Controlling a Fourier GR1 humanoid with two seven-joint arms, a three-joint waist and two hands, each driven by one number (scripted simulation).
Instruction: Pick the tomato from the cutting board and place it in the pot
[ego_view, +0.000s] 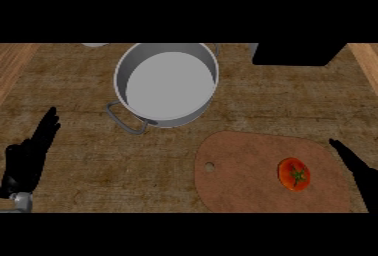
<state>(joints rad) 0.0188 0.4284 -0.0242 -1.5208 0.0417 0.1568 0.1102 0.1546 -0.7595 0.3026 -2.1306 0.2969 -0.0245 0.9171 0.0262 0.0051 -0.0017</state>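
Note:
A red tomato (294, 174) with a green stem lies on the right part of a brown cutting board (244, 175) at the lower right of the counter. A grey metal pot (167, 82) with a side handle stands empty at the upper middle. My right hand (358, 167) shows at the right edge, fingers straight, just right of the board and apart from the tomato. At the left edge my left hand (28, 157) rests open with its fingers pointing up, far from the board.
A black object (295, 53) sits at the top right, beside the pot. Part of a pale round thing (94, 45) peeks in at the top left. Wooden strips (15, 65) border the counter on both sides.

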